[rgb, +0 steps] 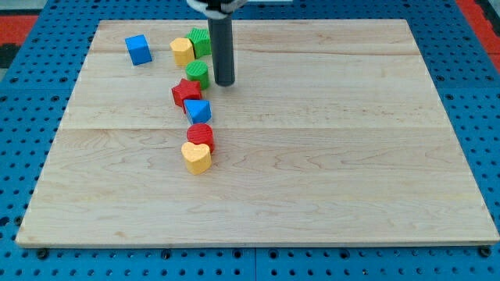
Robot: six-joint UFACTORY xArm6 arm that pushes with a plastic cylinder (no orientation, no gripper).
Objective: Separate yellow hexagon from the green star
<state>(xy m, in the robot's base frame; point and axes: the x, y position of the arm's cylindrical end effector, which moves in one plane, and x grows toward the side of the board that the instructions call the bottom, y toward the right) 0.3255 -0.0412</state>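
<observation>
The yellow hexagon (182, 51) sits near the view's top left of the wooden board, touching the green star (201, 40) on its right. My tip (224, 83) rests on the board below and to the right of the green star, just right of a green cylinder (197, 75). The rod rises out of the view's top and stands close to the green star's right side. The tip is apart from the yellow hexagon.
A blue cube (138, 49) lies left of the hexagon. Below the green cylinder run a red star (186, 92), a blue triangle (198, 110), a red cylinder (201, 136) and a yellow heart (197, 157). The board (351, 156) lies on a blue pegboard.
</observation>
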